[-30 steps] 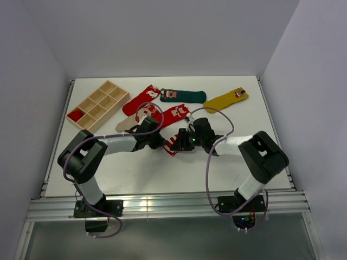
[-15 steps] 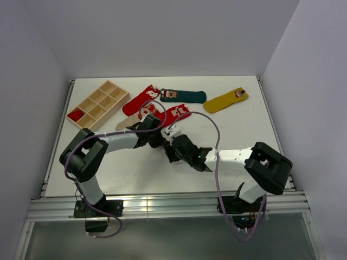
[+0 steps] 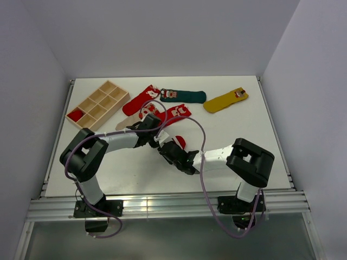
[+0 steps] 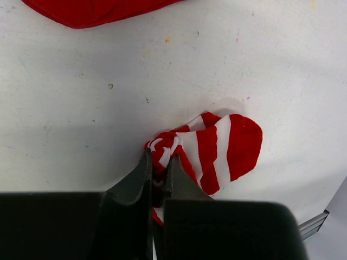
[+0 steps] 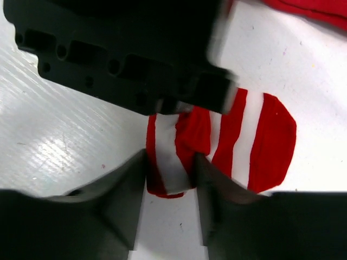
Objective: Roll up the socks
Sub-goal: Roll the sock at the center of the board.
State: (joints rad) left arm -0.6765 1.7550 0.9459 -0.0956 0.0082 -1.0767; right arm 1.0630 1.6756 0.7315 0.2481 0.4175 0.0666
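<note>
- Right arm's elbow has shifted slightly inward at about 4 o'clock on the desk [image 3: 255, 116], and its claw [image 5: 169, 161] now meets the striped sock [image 4: 217, 149] from the near edge.
- Left claw [image 4: 159, 162], pressed together, pinches the sock's rolled end.
- Only the right wrist view shows the right claw closing in on the roll from both sides; from above the claws hide it.
- Striped sock lies near desk centre, a red sock [image 3: 174, 115] at its 12 o'clock.
</note>
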